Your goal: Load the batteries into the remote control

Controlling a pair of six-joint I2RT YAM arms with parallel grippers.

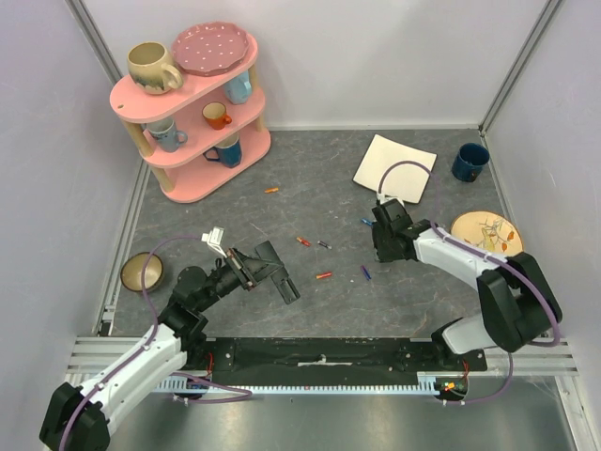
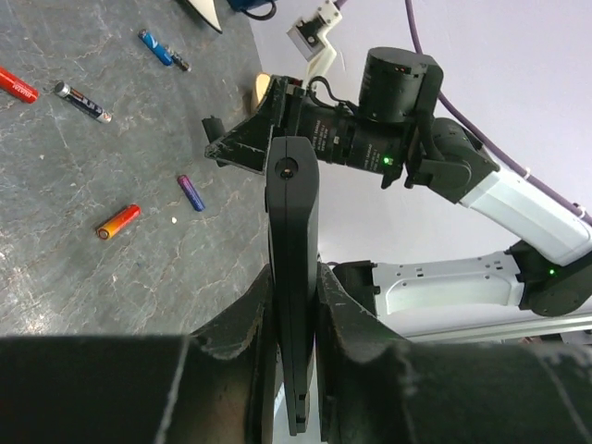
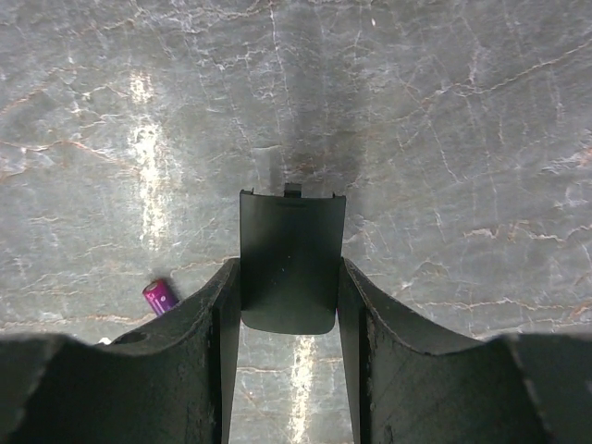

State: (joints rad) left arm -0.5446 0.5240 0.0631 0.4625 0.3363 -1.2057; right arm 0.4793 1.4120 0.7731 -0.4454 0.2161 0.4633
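The left gripper [image 2: 296,277] is pressed together on the remote control [image 2: 294,203] and pinches this black bar by its broad faces, at the near left of the grey table [image 1: 310,310]. One end of the bar points to the near edge of the table. The right gripper [image 3: 289,270] pinches a small black battery cover [image 3: 291,254] between its fingers, over the table on the right side. The batteries [image 1: 323,275] lie loose on the table between the two arms, apart from each other. A purple battery [image 3: 159,295] lies just left of the right gripper.
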